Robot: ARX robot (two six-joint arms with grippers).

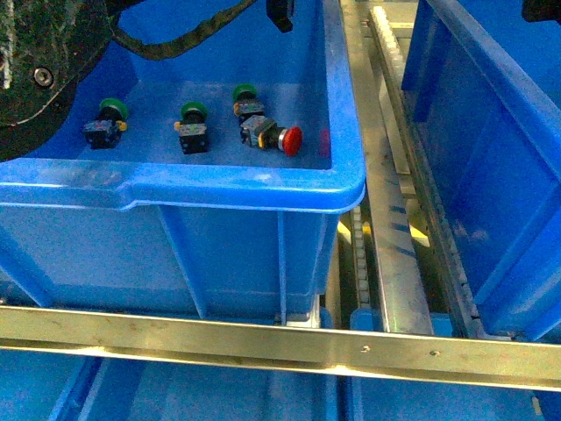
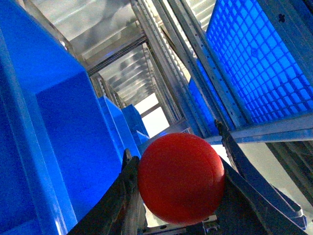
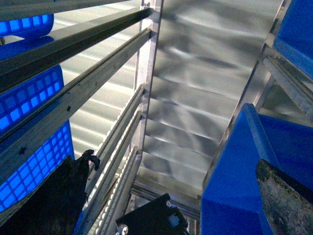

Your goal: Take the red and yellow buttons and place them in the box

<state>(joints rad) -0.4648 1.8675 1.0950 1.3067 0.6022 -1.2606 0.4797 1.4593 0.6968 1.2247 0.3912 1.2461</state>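
Front rail (image 1: 263, 342): you see 1 metal bar crossing the whole front view, below both bins.
Left arm (image 1: 44, 61): its dark body fills the upper-left corner of the front view, over the far left corner of the left bin. A black gripper finger reaches from it in front of the bin's back wall.
Left gripper (image 2: 176, 161): your left wrist view shows the jaws closed on the held red button (image 2: 181, 178). The round cap sits between the 2 dark fingers (image 2: 122, 196) and touches both. Blue bin walls and rack rails lie beyond it. You cannot see this button in the front view.
Left blue bin (image 1: 175, 189): it is open-topped with 4 buttons on its floor.
Green buttons: there are 3. The first (image 1: 110, 118) is at the left, the second (image 1: 193, 124) mid-floor, and the third (image 1: 245, 96) further back, to the right.
Red button in the bin (image 1: 273, 136): it lies on its side just in front of the third green one, cap toward the bin's right wall.
Roller track (image 1: 386, 219): this metal strip runs between the 2 bins.
Right blue bin (image 1: 491, 175): you see only its left wall and part of the inside.
Right gripper (image 3: 174, 161): your right wrist view shows the jaws spread wide with nothing between them. It faces rack rails and a blue bin edge.
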